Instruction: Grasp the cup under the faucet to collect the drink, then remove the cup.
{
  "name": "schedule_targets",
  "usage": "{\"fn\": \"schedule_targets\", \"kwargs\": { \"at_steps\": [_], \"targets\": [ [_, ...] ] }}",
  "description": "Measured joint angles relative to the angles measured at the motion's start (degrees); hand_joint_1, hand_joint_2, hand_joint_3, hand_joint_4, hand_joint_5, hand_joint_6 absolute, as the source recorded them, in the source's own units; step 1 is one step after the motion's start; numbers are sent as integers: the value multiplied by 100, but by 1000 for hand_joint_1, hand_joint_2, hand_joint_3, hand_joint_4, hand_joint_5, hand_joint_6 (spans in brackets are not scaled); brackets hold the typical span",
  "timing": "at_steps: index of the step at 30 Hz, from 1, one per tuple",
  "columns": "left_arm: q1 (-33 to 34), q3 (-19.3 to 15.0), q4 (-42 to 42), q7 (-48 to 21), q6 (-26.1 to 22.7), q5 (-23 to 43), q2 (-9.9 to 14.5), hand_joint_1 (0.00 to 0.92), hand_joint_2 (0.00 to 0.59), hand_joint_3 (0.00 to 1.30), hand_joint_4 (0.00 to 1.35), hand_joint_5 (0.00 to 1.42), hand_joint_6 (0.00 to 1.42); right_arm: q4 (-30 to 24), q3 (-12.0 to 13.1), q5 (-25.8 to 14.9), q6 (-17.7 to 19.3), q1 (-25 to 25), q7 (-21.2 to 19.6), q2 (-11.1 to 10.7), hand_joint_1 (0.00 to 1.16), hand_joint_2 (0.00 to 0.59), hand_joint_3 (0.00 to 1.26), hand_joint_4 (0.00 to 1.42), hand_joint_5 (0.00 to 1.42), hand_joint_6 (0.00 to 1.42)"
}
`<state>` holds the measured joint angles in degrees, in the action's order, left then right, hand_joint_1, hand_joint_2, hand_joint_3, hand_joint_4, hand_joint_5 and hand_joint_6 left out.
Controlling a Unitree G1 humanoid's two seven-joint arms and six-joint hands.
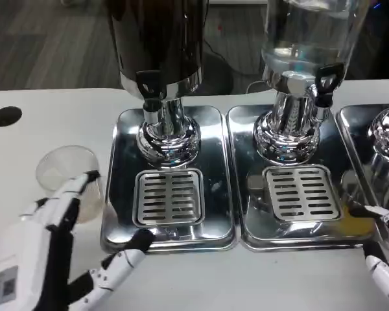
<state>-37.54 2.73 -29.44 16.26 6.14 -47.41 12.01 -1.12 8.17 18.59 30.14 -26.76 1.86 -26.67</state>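
Reaching spread-fingered, empty left hand (58, 253) toward clear cup (68, 181) near table's left edge; needing firm wrap before sliding under dark dispenser's faucet (149, 87). Right hand (386, 259) at right edge, state unclear.

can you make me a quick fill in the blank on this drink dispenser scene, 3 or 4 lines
1. The clear plastic cup stands on the white table, to the ____ of the dark dispenser's tray in the picture.
2. The hand nearest the cup is the robot's ____ hand.
3. The slotted grille below the dark dispenser's faucet has ____ standing on it.
4. The dispenser on the middle tray has a ____ tank.

Missing words: left; left; nothing; clear
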Motion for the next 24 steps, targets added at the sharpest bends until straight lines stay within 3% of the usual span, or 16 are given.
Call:
{"fn": "schedule_targets", "kwargs": {
  "at_steps": [7,13,24],
  "targets": [
    [67,-636,-108,-191,-284,416,-11,48,58,189,154,300,232,148,-29,-1,110,-26,0,2,415,485,271,178,118,0],
    [831,-1134,162,-538,-1052,640,0,83,50,212,191,408,449,142,-77,-60,291,-144,21,15,414,485,272,179,113,0],
    [1937,-1028,939,-757,-2049,358,172,98,44,212,202,475,634,108,-119,-283,516,-426,193,10,413,485,274,187,118,0]
  ]
}}
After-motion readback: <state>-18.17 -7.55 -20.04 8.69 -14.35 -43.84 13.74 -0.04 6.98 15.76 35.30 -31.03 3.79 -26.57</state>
